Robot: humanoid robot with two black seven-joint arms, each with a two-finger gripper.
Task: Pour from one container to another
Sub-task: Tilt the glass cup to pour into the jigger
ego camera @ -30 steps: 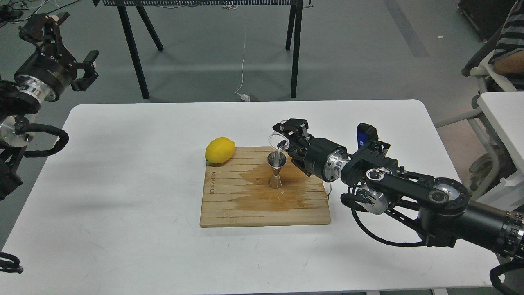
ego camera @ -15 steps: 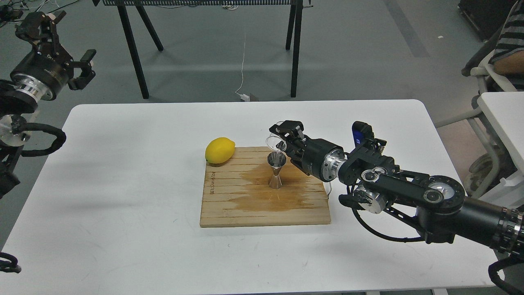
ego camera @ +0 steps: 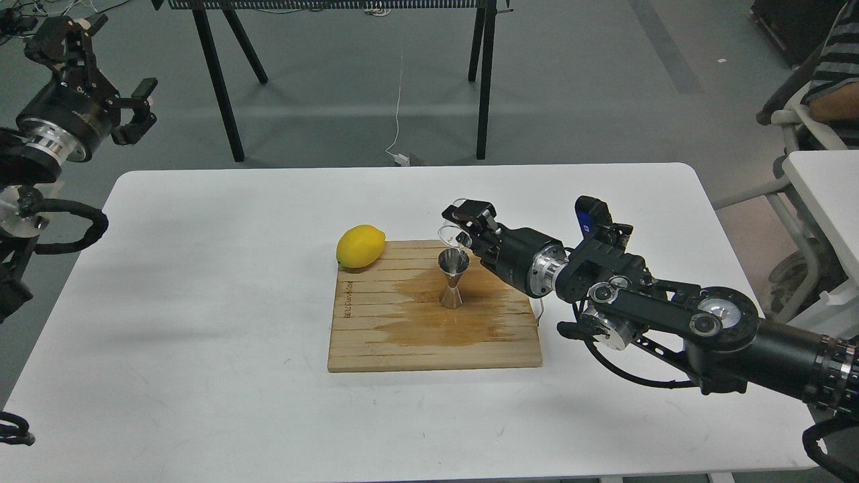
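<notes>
The right gripper (ego camera: 463,225), fingers pinching the small clear glass cup (ego camera: 451,235), has stayed at the same height over the shiny steel hourglass jigger (ego camera: 453,278), so pouring continues.

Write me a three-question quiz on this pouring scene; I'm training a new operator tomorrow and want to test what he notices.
1. True or false: the steel jigger stands upright on the wooden board.
2. What does the right gripper hold? A) the lemon B) the clear glass cup C) nothing
3. Fill in: the dark wet patch on the board spreads around the base of the ____.

Key
1. True.
2. B; the cup is tipped over the jigger's mouth.
3. jigger.
</notes>
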